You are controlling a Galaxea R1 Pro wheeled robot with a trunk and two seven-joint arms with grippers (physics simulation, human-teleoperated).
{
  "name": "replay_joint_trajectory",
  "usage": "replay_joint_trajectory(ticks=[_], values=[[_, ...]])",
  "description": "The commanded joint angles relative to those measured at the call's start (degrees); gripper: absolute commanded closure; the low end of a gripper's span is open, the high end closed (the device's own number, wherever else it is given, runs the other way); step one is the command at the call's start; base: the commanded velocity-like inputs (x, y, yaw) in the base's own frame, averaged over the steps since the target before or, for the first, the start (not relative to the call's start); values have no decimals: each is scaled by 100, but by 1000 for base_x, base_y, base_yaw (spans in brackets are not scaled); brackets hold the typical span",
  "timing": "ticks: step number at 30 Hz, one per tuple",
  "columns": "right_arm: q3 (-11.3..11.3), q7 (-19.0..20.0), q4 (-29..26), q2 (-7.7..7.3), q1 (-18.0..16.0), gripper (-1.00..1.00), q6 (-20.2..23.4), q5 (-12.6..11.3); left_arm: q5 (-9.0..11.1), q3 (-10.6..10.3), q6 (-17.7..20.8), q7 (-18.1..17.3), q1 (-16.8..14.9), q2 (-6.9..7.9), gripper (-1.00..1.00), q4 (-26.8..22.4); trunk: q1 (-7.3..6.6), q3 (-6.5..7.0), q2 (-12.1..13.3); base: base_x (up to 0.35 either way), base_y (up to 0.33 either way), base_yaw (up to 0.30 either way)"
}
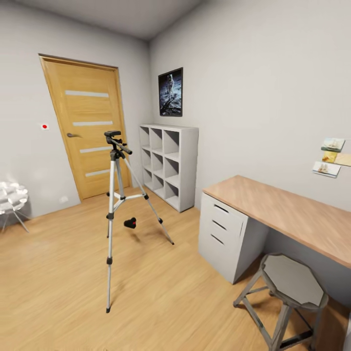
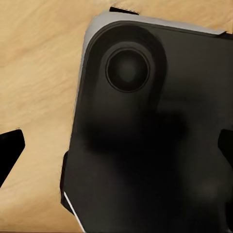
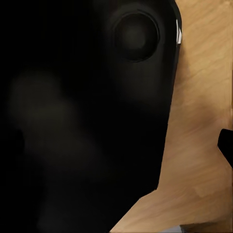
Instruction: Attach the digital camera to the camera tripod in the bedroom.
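The camera tripod [image 1: 115, 192] stands upright on the light wood floor in the middle of the bedroom, silver legs spread, its dark head and pan handle at the top. The digital camera [image 1: 130, 223], small and black with a red spot, lies on the floor between the tripod's legs. In the left wrist view my left gripper [image 2: 116, 148] is open, black fingertips [image 2: 10, 149] at both side edges, over a dark rounded part of my own body and the floor. In the right wrist view my right gripper [image 3: 116, 145] looks open, with one fingertip [image 3: 226, 145] at the edge.
A wooden door [image 1: 87, 131] is shut behind the tripod. A white cube shelf [image 1: 168, 165] stands against the far right wall. A wooden-top desk [image 1: 287, 214] with grey drawers [image 1: 222, 234] and a stool [image 1: 290, 285] are near right. A white lamp [image 1: 12, 197] sits far left.
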Motion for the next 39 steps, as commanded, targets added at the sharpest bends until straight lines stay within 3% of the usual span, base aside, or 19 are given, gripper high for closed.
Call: replay_joint_trajectory(ticks=[1,4,8,24,39], values=[[271,-9,-20,9,0,-100,0,9,291,17,-12,-6,1,23,-100,-33,0,-3,-2,0,0,277],[494,-11,-37,12,0,-100,0,5,551,21,-14,-16,1,33,-100,-46,0,-3,-2,0,0,277],[584,-14,-43,-1,0,-100,-5,3,675,23,-15,-20,1,29,-100,-50,0,-3,-2,0,0,277],[572,-9,-50,-84,0,-100,-330,-85,750,36,-70,-4,1,24,-100,-52,0,-3,-2,0,0,277],[575,-15,-53,-98,0,-100,-337,-71,768,43,-189,6,1,20,-100,-46,0,-3,-2,0,0,277]])
